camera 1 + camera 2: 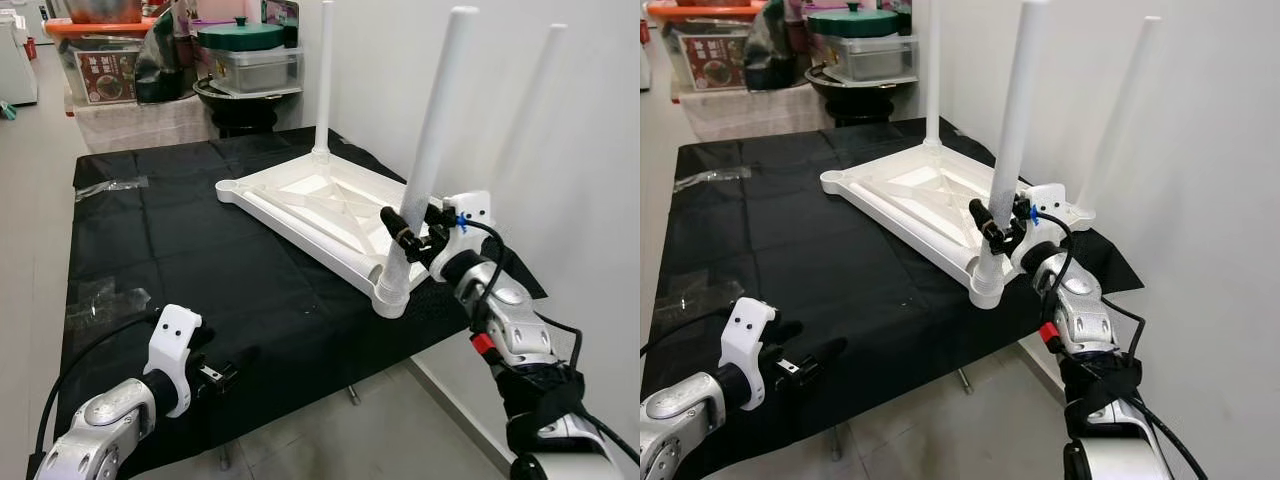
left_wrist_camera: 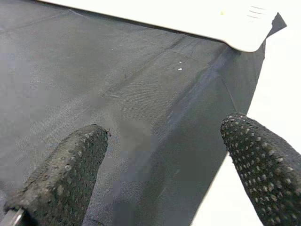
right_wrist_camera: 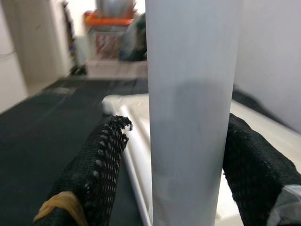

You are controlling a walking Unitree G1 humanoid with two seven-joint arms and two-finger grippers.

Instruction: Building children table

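Upside down on a black cloth (image 1: 200, 250) spread over a work surface, a white plastic children's table top (image 1: 310, 205) is seen with three legs already standing up. The nearest leg (image 1: 425, 150), at the corner closest to the robot, is being seated in its socket (image 1: 392, 295); it is flanked low down by the right gripper (image 1: 412, 232), whose black fingers (image 3: 101, 160) are open on either side. A twist or downward push is judged to be needed next. The left gripper (image 1: 215, 376) is held idle over the cloth's near edge, its fingers spread apart and empty.
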